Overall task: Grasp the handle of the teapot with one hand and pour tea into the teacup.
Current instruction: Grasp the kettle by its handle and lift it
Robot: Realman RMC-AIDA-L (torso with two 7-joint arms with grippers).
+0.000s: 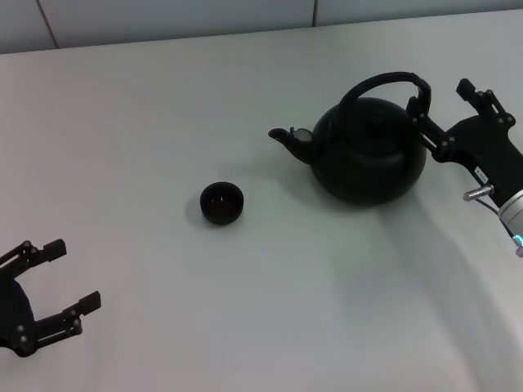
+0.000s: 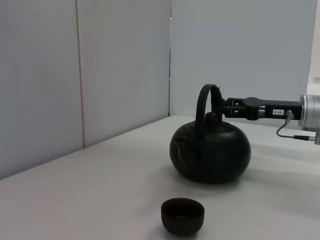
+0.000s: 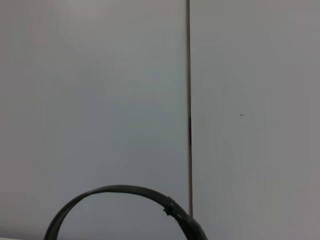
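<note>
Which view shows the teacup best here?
The head view: the teacup sits whole and unobstructed on the table, left of the teapot. The left wrist view shows it from the side, near the frame's edge. The right wrist view misses it.

left gripper (image 1: 64,273): held low at the near left, fingers spread apart | right gripper (image 1: 441,91): extended in from the far right, held level, fingers spread wide | right wrist (image 1: 511,208): seen at the right edge

On the white table (image 1: 163,98), the small round black teacup (image 1: 221,203) sits to the left of the squat black teapot (image 1: 369,151), its spout facing the cup; my right gripper (image 1: 441,102) is at its arched handle (image 1: 384,82), my left gripper (image 1: 57,286) near-left.
</note>
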